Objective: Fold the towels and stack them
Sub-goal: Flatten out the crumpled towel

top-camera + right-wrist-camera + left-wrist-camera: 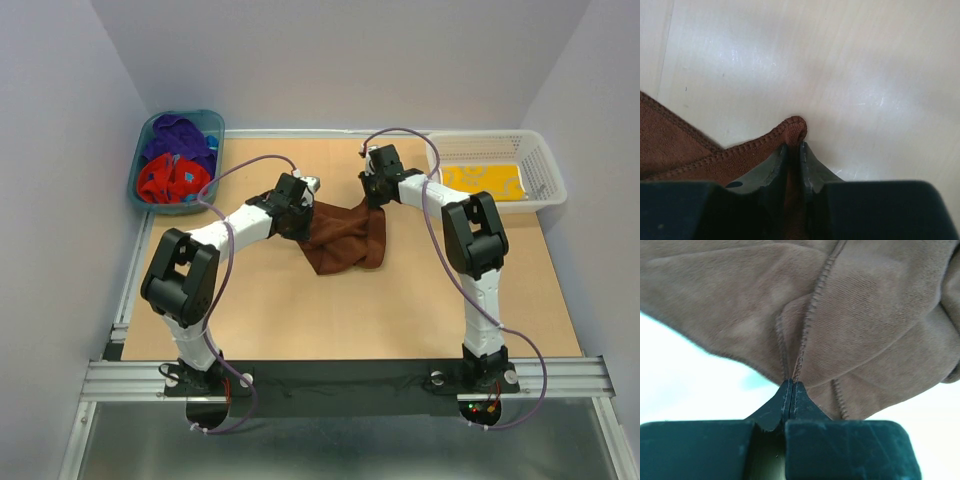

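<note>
— Where is the left arm (235, 228) reaching?
— It is stretching in toward the towel's (345, 245) left edge. The left gripper (791, 386) is pinching a hem there, jaws pressed tight together.
— And the right arm (472, 240)?
— It is bending back in over the towel's right corner, wrist pointing down. The right gripper (794, 147) is clamping that corner, jaws nearly touching.

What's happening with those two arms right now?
Left gripper shut on brown towel edge. Right gripper pinching a corner. Towel bunched between them. Nothing blocking.
</note>
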`<state>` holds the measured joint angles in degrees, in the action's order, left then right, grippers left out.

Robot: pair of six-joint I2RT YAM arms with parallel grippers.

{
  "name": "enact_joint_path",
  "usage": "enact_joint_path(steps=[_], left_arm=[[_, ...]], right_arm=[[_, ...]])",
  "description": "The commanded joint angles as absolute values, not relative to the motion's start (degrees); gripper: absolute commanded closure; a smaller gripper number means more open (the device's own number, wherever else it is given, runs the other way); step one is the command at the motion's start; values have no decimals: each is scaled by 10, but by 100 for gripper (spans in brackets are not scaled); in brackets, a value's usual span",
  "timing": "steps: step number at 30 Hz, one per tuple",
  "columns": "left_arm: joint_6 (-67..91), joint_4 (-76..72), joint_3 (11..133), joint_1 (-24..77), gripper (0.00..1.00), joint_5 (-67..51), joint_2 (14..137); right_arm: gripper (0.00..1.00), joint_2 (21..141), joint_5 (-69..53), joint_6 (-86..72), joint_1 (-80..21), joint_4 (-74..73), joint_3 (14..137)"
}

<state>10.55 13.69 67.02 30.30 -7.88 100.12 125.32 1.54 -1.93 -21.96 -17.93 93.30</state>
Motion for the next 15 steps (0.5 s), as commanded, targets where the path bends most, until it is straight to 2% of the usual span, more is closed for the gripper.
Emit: enact_joint_path(steps=[1, 3, 9, 15], left_arm=[[87, 161, 665, 299, 100, -23, 948], [80, 173, 676, 289, 100, -5, 936], [53, 205, 734, 258, 100, 46, 912], [43, 231, 862, 224, 100, 62, 899]], right_arm=[[87, 1253, 60, -5, -222, -193, 969], [99, 1227, 75, -5, -222, -193, 986], [100, 1148, 114, 12, -222, -193, 1026], [100, 1067, 123, 6, -221, -192, 1079]])
